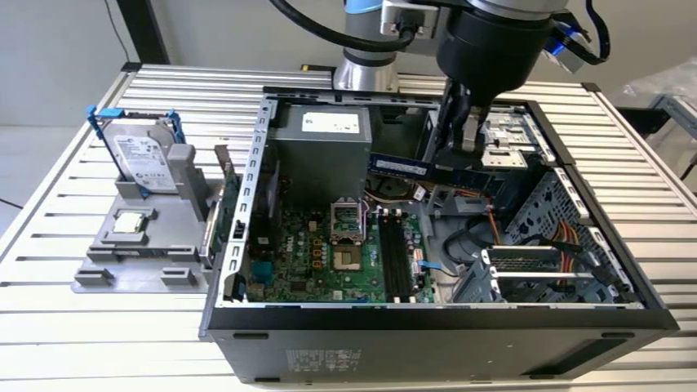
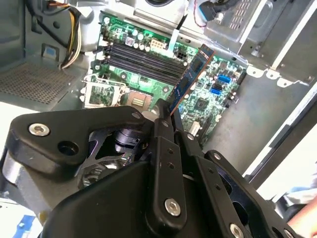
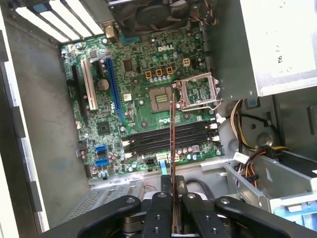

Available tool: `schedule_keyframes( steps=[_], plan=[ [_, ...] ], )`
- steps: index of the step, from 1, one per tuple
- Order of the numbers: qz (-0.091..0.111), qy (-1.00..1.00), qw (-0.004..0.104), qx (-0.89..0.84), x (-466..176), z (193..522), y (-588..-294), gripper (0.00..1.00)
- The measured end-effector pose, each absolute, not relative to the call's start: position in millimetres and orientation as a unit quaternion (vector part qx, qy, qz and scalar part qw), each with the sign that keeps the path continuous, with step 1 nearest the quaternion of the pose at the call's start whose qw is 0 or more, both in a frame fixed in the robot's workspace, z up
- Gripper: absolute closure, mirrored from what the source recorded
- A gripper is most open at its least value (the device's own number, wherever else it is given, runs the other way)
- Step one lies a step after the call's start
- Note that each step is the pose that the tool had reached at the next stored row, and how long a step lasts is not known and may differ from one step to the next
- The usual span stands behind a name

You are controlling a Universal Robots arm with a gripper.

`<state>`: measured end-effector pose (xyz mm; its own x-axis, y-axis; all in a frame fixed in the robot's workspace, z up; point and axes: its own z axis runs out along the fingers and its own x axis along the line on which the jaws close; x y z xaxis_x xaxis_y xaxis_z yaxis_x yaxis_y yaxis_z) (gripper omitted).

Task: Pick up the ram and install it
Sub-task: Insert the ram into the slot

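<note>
Ram [image 1: 412, 167] hangs level above the motherboard [image 3: 129, 84], inside the open case [image 1: 257, 163] and clear of the black slots [image 3: 148, 141]. The gripper [image 3: 173, 196] pinches it near the middle across its flat faces. Judged light, stiff, thin and fragile at the chips and contacts, so the grip must stay square.

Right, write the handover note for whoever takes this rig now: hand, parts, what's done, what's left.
Hand: shut on the ram, gripping it near the middle.
Ram: held on edge in the air inside the open computer case, above the motherboard and not touching it.
Memory slots: black, all empty.
Done: the pick-up; the ram is in the hand over the board.
Left: the ram is not yet seated in a slot.
</note>
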<state>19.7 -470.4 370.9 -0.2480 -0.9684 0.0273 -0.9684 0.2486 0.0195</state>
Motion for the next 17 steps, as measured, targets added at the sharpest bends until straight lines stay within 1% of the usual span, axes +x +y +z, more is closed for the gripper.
schedule_keyframes(
  steps=[17],
  plan=[
    [0.000,-0.821,0.017,0.570,19.6,370.9,-470.4,1.00]
  ],
)
